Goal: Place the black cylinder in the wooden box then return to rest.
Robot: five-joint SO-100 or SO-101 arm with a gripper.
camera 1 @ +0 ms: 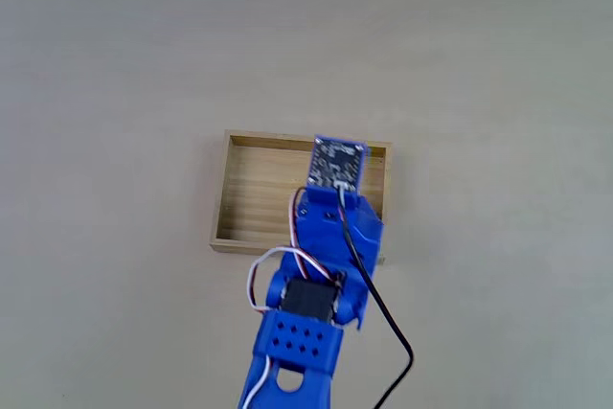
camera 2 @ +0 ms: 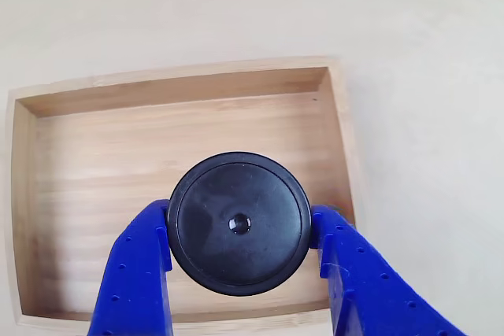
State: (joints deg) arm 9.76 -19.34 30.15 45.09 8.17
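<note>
In the other view, the left blue finger (camera 2: 134, 273) presses the small round black cylinder (camera 2: 239, 224) against the right blue one, so the fingers are clamped on it above the shallow light-wood box (camera 2: 94, 147) standing on the pale desk (camera 1: 115, 93).

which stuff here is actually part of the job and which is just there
Part of the job:
- black cylinder, clamped between the blue fingers of the gripper, over the box floor
- wooden box, nothing lying on its visible floor

Just there:
- pale table
- arm's circuit board
- black cable trailing off the arm
</note>
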